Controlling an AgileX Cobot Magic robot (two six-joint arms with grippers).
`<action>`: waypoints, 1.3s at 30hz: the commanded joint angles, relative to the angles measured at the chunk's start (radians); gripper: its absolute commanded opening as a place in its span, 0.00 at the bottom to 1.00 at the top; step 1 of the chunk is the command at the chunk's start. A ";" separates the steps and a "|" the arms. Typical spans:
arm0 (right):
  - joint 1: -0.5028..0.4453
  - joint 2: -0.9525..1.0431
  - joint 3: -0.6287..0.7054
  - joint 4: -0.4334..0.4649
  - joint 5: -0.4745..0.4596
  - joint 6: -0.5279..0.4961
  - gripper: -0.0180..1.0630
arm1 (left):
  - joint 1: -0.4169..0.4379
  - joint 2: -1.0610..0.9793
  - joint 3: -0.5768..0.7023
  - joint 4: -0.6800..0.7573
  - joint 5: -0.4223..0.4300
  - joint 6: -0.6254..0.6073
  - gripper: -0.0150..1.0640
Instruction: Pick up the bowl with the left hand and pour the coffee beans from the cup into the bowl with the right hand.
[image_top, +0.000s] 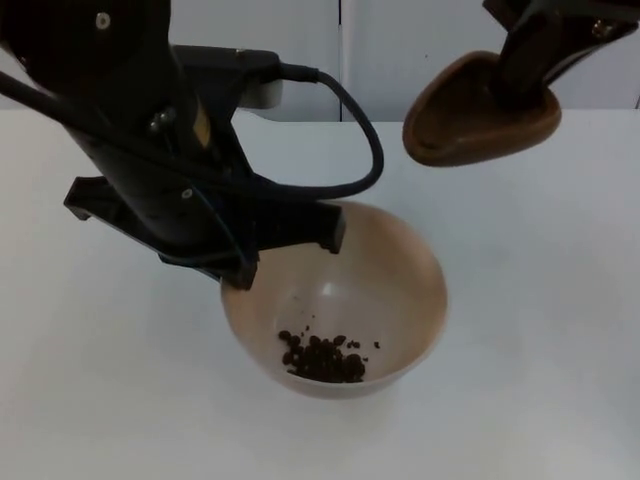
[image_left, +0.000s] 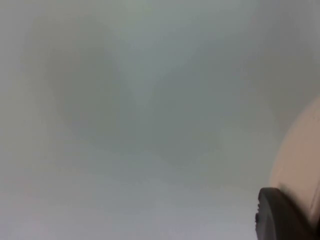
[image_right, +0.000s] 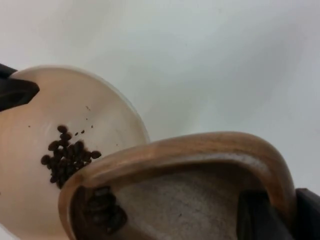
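Observation:
A beige bowl (image_top: 390, 270) sits in the middle of the top view with a small heap of coffee beans (image_top: 322, 358) in its bottom. My left gripper (image_top: 287, 250) is shut on the bowl's left rim, one finger inside and one outside. The bowl's wall (image_left: 300, 165) shows beside a black fingertip (image_left: 280, 220) in the left wrist view. My right gripper (image_top: 525, 75) is shut on a brown wooden cup (image_top: 470, 120), held tilted in the air up and to the right of the bowl. In the right wrist view the cup (image_right: 175, 155) hangs over the bowl (image_right: 100, 110) and its beans (image_right: 67, 156); a dark clump (image_right: 102, 210) lies inside the cup.
The white table (image_top: 540, 330) stretches around the bowl on all sides. A grey partition wall (image_top: 300, 40) closes the far edge. The left arm's black bulk (image_top: 130, 130) covers the table to the bowl's upper left.

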 joint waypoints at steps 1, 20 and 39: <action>-0.005 -0.013 -0.003 0.011 0.001 -0.014 0.02 | -0.004 -0.012 -0.004 -0.011 -0.016 -0.008 0.01; -0.169 -0.013 0.002 0.031 0.008 -0.013 0.02 | 0.220 -0.012 -0.004 -0.388 -0.020 0.419 0.01; -0.271 0.008 0.373 0.088 -0.446 0.039 0.02 | 0.438 0.151 -0.004 -0.587 -0.090 0.717 0.01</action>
